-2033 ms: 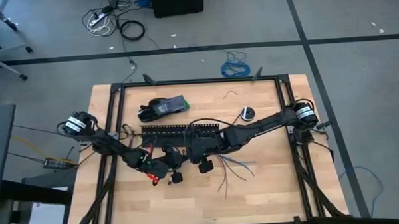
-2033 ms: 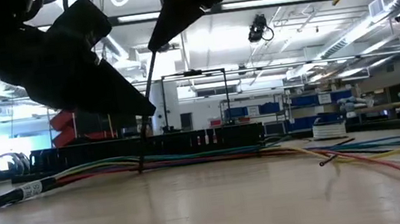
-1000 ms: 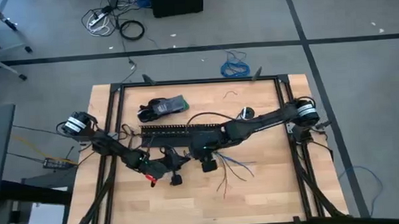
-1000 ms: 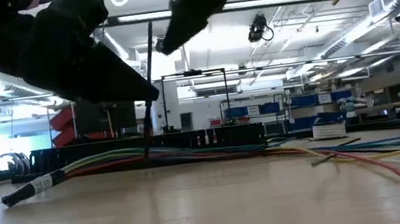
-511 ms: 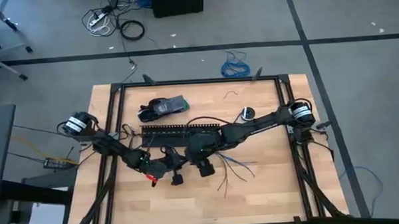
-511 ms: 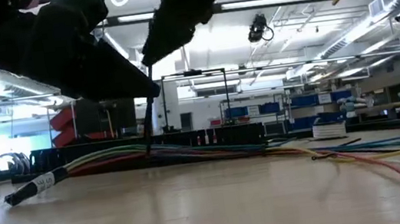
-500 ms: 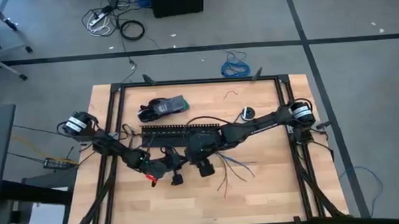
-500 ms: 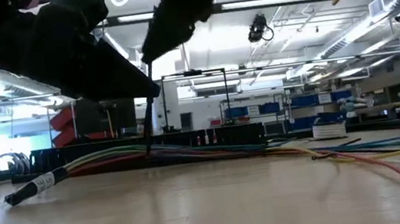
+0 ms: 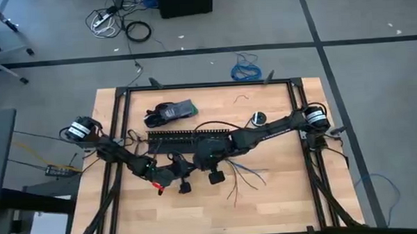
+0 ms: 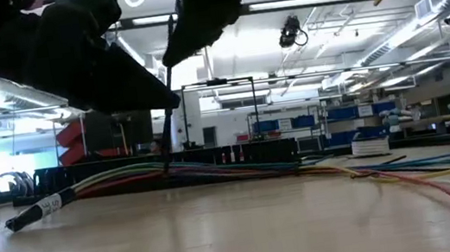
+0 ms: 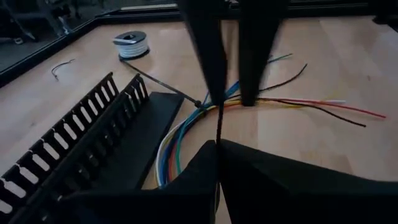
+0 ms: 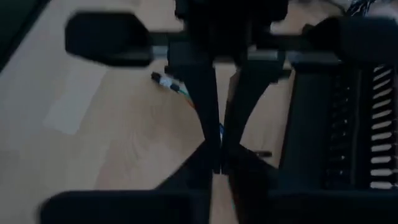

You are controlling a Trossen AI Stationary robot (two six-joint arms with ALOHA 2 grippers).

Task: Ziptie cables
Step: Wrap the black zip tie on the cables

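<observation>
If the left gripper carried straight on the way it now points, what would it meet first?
Probably the right gripper, whose two dark fingers stand directly ahead of the left gripper. A thin black ziptie runs between them, over the cables. Depth is hard to judge.

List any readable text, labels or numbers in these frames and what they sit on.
No text can be read in any view.
White tag on the near end of the cables: printed marks, too small to read.
Dark pouch at the back of the table: a pale label patch, too blurred to read.
Background shelving and bins in the low view: no legible signs.
</observation>
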